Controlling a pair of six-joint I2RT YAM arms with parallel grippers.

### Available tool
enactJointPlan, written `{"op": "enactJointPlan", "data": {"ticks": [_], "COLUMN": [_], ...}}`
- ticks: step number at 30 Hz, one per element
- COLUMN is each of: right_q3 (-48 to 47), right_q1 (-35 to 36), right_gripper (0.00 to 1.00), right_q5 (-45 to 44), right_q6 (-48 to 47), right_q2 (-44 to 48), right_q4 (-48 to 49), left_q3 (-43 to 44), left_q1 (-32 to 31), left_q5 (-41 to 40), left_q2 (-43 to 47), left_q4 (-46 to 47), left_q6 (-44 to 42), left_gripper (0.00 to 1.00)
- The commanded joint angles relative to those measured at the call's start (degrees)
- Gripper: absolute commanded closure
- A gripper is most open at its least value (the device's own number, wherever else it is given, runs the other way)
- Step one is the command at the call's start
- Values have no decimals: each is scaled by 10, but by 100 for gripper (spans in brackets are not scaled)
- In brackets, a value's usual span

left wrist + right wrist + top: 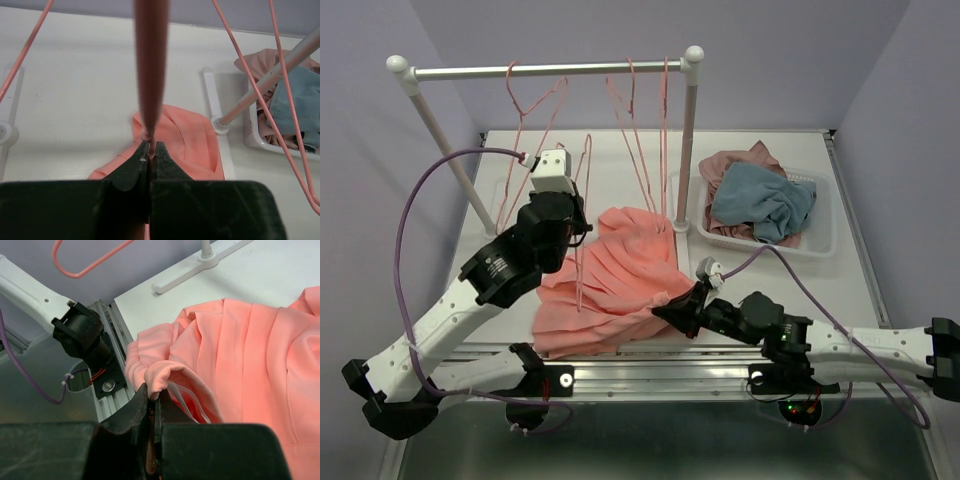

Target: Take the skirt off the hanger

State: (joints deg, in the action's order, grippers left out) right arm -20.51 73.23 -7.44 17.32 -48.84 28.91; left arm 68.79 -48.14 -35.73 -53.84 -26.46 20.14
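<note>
- Left gripper [577, 232]: jaws pressed together on the thin pink wire of the hanger [583, 185]. In the left wrist view the wire rises straight out from between the fingertips.
- Right gripper [672, 308]: jaws pinching a rolled fold at the edge of the skirt [620, 270]. The right wrist view shows the fold bunched just above the fingertips [145, 395].
- Key relation: the skirt lies heaped on the table [620, 170], below the left gripper and beyond the right gripper's tips. The hanger's long axis runs steeply from above the left gripper down across the cloth. Whether the wire is threaded inside the cloth or only lies over it cannot be told.
- Judgement: the two grips face each other across the garment, so separation turns on drawing them apart along the hanger's axis. The right arm is the one holding cloth.
- Surface and room: smooth white tabletop. To the left gripper's far side stands the rack rail [550, 70] with spare hangers, and beyond the right gripper a basket [820, 245] of other garments. The rack post stands just beside the skirt's far edge.
</note>
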Motion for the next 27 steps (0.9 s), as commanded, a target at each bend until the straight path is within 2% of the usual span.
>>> {"op": "enactJointPlan", "data": {"ticks": [1,8,16,19,27], "right_q3": [-5,-21,-32,-30,-26], "right_q1": [6,6,6,6,6], "right_gripper": [99,99,99,99,99], "right_q5": [-26,-38,-41,-38,-37], "right_q6": [-10,-14,-11,-13,-7], "right_q2": [27,51,52,56,62], "right_q4": [-13,-44,-58,-65,-76], "left_q3": [68,193,310,337,424], "left_q1": [2,2,22,33,63], "left_q5": [-54,-112,-117,-128,-80], "left_q2": [-22,-121,-194,-224,-290], "left_q4": [-4,9,52,90,123], "left_q6": [-33,-103,-174,-228,-294], "left_gripper": [100,100,100,100,100]}}
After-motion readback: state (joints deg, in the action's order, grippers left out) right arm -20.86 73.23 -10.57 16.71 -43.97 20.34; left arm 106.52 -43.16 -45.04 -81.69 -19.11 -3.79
